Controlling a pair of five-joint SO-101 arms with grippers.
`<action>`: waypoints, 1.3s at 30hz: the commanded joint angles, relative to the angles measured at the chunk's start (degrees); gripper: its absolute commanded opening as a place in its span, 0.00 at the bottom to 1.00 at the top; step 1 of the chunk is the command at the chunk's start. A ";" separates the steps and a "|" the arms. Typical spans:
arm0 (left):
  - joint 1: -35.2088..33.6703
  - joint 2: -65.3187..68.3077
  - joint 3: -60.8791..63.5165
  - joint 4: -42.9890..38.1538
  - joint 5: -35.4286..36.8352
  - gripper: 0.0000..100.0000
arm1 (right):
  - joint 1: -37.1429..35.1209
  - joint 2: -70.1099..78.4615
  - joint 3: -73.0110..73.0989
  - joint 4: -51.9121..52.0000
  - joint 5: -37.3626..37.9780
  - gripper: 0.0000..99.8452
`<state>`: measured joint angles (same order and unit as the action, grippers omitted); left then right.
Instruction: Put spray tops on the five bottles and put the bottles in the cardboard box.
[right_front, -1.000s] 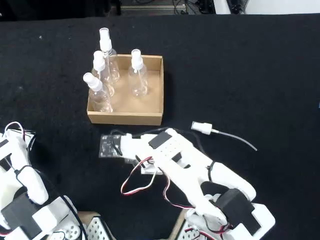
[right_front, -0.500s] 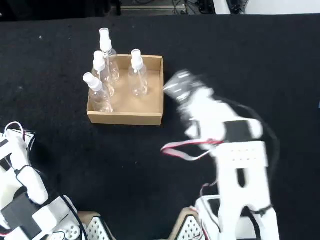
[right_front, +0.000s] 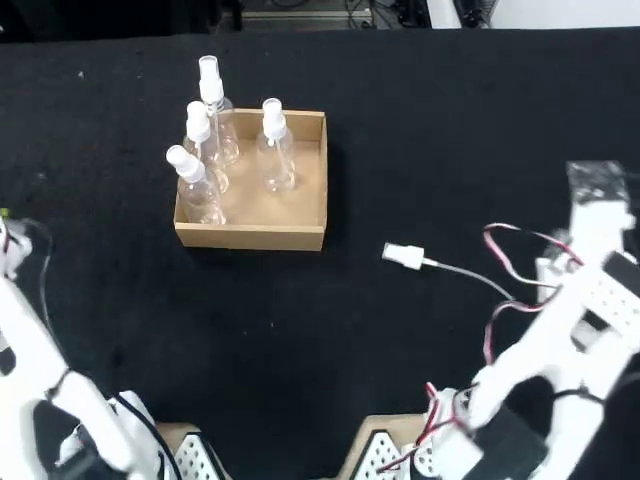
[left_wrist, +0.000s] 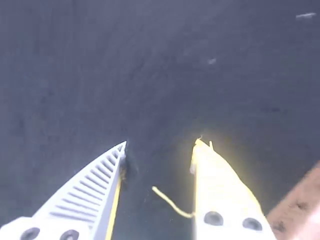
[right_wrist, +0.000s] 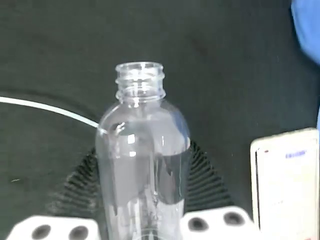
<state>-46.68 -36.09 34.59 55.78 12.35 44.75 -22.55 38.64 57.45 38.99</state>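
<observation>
By the counter's (right_front: 450, 120) left edge, the left hand (left_wrist: 161, 150) hangs with its fingers spread, holding nothing. At the right edge, the right hand (right_wrist: 142, 175) grips an uncapped bottle (right_wrist: 142, 125). The spray top (right_front: 405, 256) lies mid-counter, its tube trailing right. Toward the far-left corner, the box (right_front: 250, 237) holds four topped bottles (right_front: 272, 150).

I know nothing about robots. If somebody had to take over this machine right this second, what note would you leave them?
Left gripper: open, empty, over the black table.
Right gripper: shut on the uncapped bottle, at the table's right side.
Cardboard box: four capped bottles stand in it.
Spray top: lies loose on the table, between the box and the right arm.
Done: four bottles capped and boxed.
Left: fit the spray top on the fifth bottle, then box it.
</observation>
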 joint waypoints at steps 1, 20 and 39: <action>9.36 -7.91 -17.98 10.99 -11.52 0.19 | 7.30 4.18 -3.91 -5.45 0.09 0.02; 75.91 22.68 -56.22 24.00 -13.27 0.19 | 17.23 8.04 -3.91 -8.79 0.00 0.02; 85.41 55.38 -50.59 11.25 -32.09 0.19 | 24.00 15.96 -13.23 -8.26 0.18 0.02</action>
<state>36.75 18.77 -18.33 74.68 -19.21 67.08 -9.36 31.78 50.07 38.99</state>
